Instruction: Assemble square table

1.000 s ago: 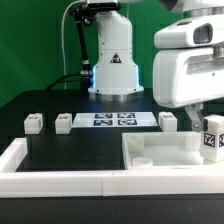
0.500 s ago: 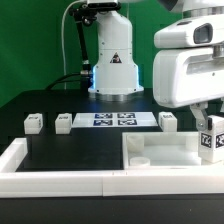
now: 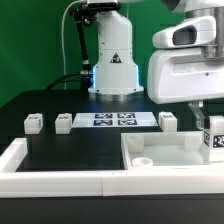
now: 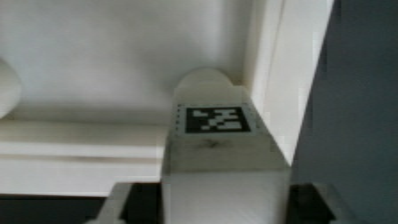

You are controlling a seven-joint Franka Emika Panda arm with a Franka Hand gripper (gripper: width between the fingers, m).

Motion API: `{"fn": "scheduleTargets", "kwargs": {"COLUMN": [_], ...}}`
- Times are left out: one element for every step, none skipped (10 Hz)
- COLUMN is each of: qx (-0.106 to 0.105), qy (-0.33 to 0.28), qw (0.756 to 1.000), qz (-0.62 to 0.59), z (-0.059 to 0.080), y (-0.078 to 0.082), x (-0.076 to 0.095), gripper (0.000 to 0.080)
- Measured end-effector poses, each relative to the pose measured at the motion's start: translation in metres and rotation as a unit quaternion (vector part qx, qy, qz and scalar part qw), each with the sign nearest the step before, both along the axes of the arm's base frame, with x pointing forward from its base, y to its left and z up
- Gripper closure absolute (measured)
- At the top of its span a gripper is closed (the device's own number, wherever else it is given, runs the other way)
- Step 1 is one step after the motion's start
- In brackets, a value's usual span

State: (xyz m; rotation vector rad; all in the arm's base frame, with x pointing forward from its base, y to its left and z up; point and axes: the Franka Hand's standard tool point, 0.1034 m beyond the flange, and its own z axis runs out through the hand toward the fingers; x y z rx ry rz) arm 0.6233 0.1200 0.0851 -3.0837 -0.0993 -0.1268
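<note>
White plastic is filling the wrist view: the tagged leg (image 4: 221, 135) is sitting between the dark fingers (image 4: 139, 205) of the gripper (image 4: 217, 202), which is clamping it from both sides. Over the last second the jaws have been narrowing and the arm has been staying over the same spot, so we are judging the grasp made and the carry not yet started. The exterior view is cutting off part of that grip at its edge, but it is showing us the leg at the far right, over the end of the square tabletop (image 3: 160, 148). It is also showing three loose legs (image 3: 64, 122) waiting beside the marker board (image 3: 115, 119).
</note>
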Motion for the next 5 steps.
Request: {"fn": "scheduleTargets", "kwargs": {"qx": [0.003,0.006,0.010,0.014,0.019], "qy": [0.001,0.004,0.007,0.010,0.010], "qw": [0.999,0.996,0.989,0.980,0.970], "qz": [-0.033,-0.090,-0.147,-0.199,-0.241], "z": [-0.0002,-0.0002,-0.0004,-0.0007,-0.0010], "y": [-0.0001,0.0008,0.0004,-0.0004,-0.0010], "x": [0.0001,-0.0002,-0.0002,-0.0003,-0.0001], "gripper": [0.0506,0.0506,0.0506,0.0506,0.0506]}}
